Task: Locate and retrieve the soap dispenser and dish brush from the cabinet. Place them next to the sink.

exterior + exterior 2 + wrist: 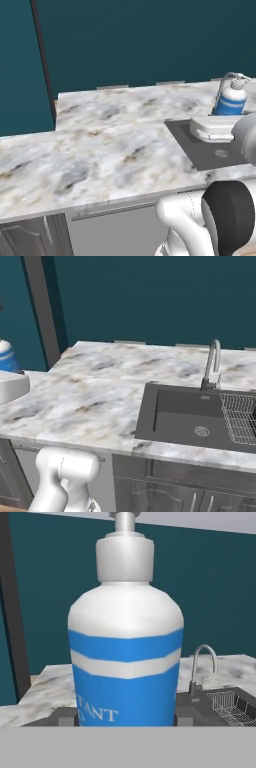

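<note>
In the hand view the soap dispenser (125, 657) stands very near, between the two dark fingertips (67, 718), and the gripper (125, 719) is closed around its lower body, so the bottle is held. It stays upright, with the white pump at 12 o'clock. In the left base view the bottle hangs in the air above the counter (100, 145), at about 2 o'clock. To do this step well, I think the arm should carry it level, lower it onto the marble just beside the sink (175, 416), and release only when the base rests flat. Farther away, the basin is empty except for the wire rack (240, 416) at 3 o'clock; the faucet (214, 363) stands behind it.
</note>
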You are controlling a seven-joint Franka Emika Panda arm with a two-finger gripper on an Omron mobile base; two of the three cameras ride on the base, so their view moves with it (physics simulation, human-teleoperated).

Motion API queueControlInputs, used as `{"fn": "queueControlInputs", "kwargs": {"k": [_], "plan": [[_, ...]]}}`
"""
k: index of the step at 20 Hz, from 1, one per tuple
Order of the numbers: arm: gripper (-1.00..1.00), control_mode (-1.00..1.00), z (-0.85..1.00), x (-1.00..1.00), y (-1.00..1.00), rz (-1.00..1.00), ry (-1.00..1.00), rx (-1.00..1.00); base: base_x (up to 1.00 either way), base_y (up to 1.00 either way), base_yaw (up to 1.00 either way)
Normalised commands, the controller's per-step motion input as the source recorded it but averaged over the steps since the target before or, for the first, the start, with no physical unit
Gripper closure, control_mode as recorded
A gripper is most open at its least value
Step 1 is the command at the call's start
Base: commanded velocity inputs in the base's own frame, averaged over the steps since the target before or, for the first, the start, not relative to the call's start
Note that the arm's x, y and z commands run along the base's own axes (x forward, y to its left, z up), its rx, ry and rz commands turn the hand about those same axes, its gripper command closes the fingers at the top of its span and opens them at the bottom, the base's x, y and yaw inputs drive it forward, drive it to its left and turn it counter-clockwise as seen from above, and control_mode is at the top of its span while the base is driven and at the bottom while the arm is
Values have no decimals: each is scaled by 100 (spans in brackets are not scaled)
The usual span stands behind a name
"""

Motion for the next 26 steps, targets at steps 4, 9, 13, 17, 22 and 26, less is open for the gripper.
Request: {"fn": "queueControlInputs", "kwargs": {"k": [4,9,13,17,22,26], "plan": [[100,100,0,0,0,0,0,0,47,-1,0],[100,100,0,0,0,0,0,0,53,-1,3],[100,100,0,0,0,0,0,0,51,-7,5],[100,100,0,0,0,0,0,0,32,-2,3],[100,100,0,0,0,0,0,0,0,0,0],[100,100,0,0,0,0,0,0,0,0,0]]}}
